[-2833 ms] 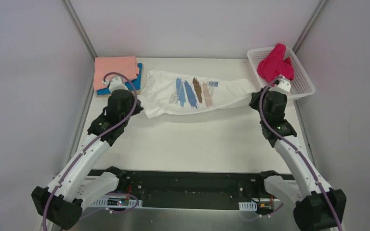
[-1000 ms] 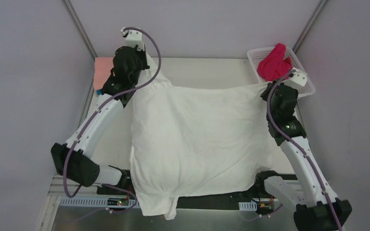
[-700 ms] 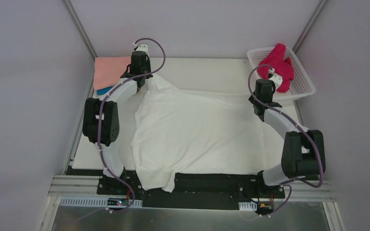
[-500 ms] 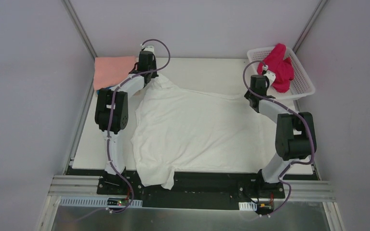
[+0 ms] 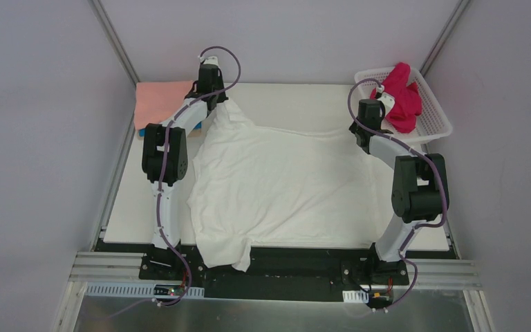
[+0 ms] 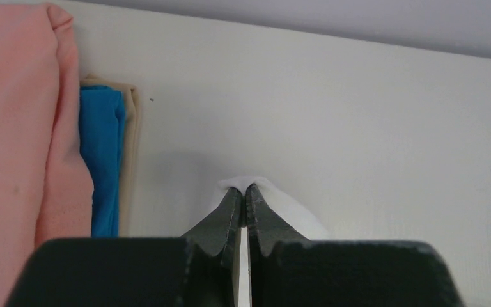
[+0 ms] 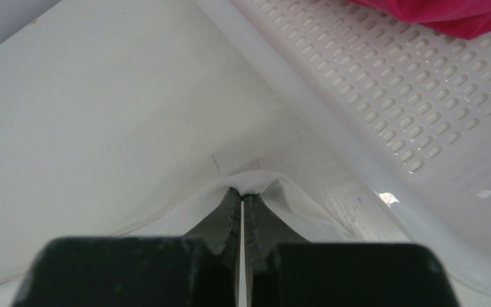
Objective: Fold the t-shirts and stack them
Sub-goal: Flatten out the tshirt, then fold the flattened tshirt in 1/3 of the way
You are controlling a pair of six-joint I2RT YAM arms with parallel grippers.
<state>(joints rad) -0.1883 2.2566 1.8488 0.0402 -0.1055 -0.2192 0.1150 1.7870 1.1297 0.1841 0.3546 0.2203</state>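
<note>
1. Pale grey walls with metal corner posts close in a white table [image 5: 287, 97]; both arms reach from its near edge to its far corners.
2. White t-shirt [image 5: 283, 180]: it lies spread across the middle of the table, plain white side up. It has soft wrinkles, and its near left part hangs over the near edge onto the black base rail [image 5: 304, 259].
3. Left arm [image 5: 166, 152]: its jaws are closed on the shirt's far left corner. The left wrist view shows a small peak of white cloth pinched between the two tips, low over the table.
4. Right arm [image 5: 415, 187]: its jaws are likewise closed, on the shirt's far right corner. In the right wrist view the cloth fans out from the tips on both sides.
5. Salmon-pink t-shirt [image 5: 157, 102]: it lies folded at the far left corner of the table, on top of the blue t-shirt [image 6: 102, 160], whose folded edge shows along its right side. The stack is just beside the left jaws and does not touch them.
6. White lattice basket [image 5: 437, 123]: it stands at the far right corner, its wall just beside the right jaws.
7. Magenta t-shirt [image 5: 401, 97]: it sits bunched, unfolded, in the basket and rises above its rim.
</note>
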